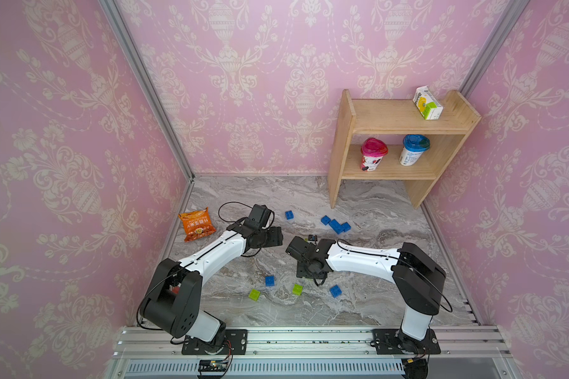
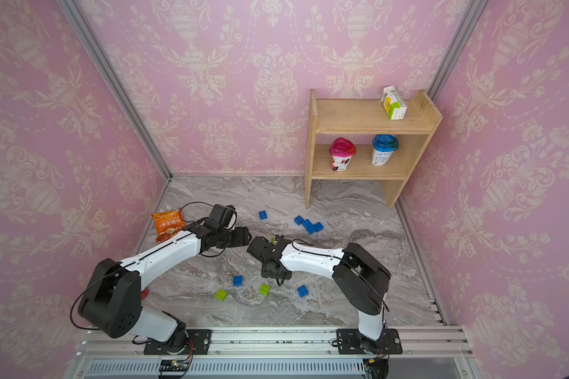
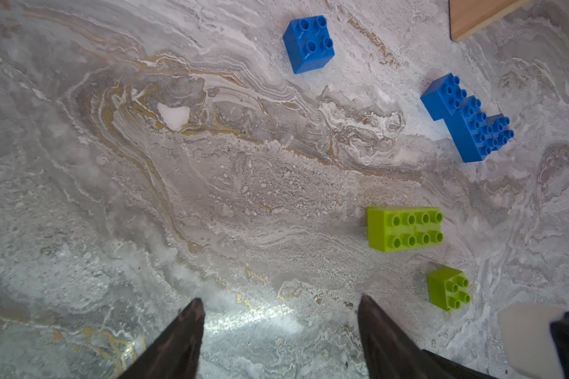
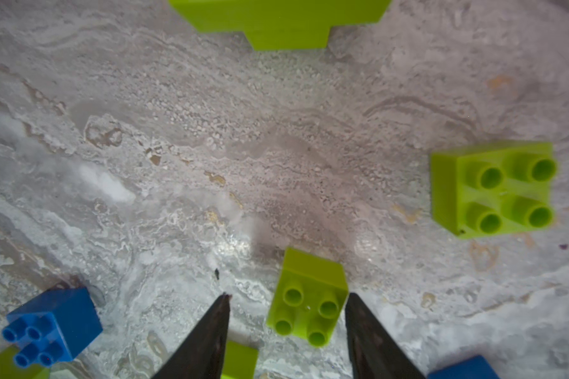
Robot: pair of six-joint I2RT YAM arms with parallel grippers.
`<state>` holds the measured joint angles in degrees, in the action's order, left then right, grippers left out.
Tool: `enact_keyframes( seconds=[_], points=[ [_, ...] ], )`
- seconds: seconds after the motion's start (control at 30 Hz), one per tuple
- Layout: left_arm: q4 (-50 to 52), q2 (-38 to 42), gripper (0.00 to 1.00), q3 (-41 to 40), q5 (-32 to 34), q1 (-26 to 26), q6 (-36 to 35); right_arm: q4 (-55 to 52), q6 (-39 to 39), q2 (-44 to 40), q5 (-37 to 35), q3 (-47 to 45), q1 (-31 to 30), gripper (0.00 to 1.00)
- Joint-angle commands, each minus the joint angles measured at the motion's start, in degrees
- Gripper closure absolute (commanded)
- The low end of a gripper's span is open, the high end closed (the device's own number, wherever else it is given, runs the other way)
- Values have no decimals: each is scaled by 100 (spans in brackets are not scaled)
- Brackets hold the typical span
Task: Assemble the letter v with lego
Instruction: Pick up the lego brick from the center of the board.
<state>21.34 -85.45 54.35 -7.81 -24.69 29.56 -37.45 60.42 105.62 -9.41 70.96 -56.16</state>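
Lego bricks (image 1: 269, 280), lime green and blue, lie scattered on a grey marble tabletop (image 1: 375, 203) inside pink-papered walls, and I reach over its middle with both arms. My left claw (image 3: 280, 298) is spread wide over bare marble and pinches nothing. From its wrist view, a long green brick (image 3: 406, 229) and a small green brick (image 3: 449, 288) lie near each other but apart, off to one side of the fingers. Farther out sit a lone blue brick (image 3: 309, 44) and a blue cluster (image 3: 467, 121) of three bricks touching in a stepped row.

My right claw (image 4: 288, 294) is also spread, its fingers either side of a square green brick (image 4: 309, 298) that rests studs up on the table. One finger is just beside the brick and a gap shows at the other, so nothing is gripped. Around it in that wrist view are a second green square (image 4: 493, 190), a stacked green piece (image 4: 280, 23) cut off by the frame, and a blue cube (image 4: 53, 328).

In both top views an orange snack bag (image 1: 196, 224) lies beside my left arm. A wooden shelf (image 1: 391, 115) in the far right corner holds a pink-lidded cup (image 1: 373, 154), a blue-lidded cup (image 1: 414, 149) and a carton (image 1: 427, 103).
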Motion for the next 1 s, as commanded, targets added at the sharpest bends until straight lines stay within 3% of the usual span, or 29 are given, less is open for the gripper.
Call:
enact_keyframes(
  seconds=[0.0,0.2,0.3,0.63,0.83,0.97],
  points=[
    [-198,89,25,-182,-105,69,-197,-406,197,169,-67,207,-45,46],
    [-286,143,25,-308,-115,83,-246,-510,242,300,-45,239,-44,48],
    [-350,141,25,-346,-141,78,-214,-606,205,319,-138,302,-46,57],
    [-371,179,24,-433,-88,78,-206,-614,-89,262,-63,265,20,69],
    [-689,34,25,-485,-460,78,62,-749,-1323,-471,-119,164,268,74],
    [-1175,-152,26,-571,-843,78,450,-956,-2219,-1179,-90,-231,740,77]
  ],
)
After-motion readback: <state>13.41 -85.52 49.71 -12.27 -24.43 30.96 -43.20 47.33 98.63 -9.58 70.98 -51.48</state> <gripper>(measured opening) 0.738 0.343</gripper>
